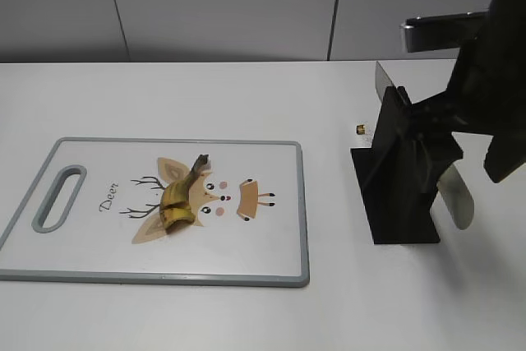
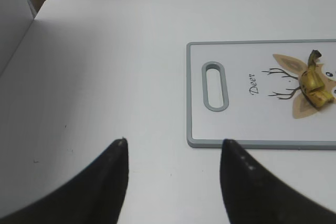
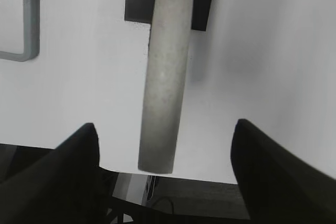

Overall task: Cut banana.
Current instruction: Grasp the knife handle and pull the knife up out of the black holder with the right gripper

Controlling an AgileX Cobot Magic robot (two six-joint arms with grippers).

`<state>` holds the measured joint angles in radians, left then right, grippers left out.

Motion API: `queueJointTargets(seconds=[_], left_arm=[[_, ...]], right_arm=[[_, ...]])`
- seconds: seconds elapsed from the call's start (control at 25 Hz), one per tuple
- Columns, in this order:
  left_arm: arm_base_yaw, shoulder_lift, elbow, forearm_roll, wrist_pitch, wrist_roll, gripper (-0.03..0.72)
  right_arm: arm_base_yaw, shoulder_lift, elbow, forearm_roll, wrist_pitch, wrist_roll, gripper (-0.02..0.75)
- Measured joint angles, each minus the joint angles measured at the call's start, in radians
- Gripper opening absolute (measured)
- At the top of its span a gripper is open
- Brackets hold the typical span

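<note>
Beneath my arms the white matt surface (image 1: 246, 96) looks smooth. The white plastic cutting board with its grey rim (image 1: 303, 203) has a slight sheen. The yellow banana piece (image 1: 177, 203) shows dull, brown-flecked skin. The matt black knife stand (image 1: 399, 178) carries a brushed metal knife handle (image 3: 164, 72).

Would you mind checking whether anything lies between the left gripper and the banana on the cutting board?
Nothing visible does. The left gripper hangs with its jaws open over bare table, off the handle end of the cutting board. Between it and the banana there is only the board's own surface and handle slot.
</note>
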<state>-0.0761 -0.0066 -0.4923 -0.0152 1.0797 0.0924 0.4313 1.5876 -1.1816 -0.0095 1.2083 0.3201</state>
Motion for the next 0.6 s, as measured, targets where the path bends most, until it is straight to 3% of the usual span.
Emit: queueJointTargets(seconds=[0.12,0.6], left_arm=[[0.000,0.000,0.000,0.000,0.000,0.000,0.541],[0.000,0.000,0.000,0.000,0.000,0.000,0.541]], right_arm=[[0.000,0.040,0.000,-0.002,-0.010,0.012,0.577],[0.000,0.126,-0.006,-0.010,-0.015,0.041,0.382]])
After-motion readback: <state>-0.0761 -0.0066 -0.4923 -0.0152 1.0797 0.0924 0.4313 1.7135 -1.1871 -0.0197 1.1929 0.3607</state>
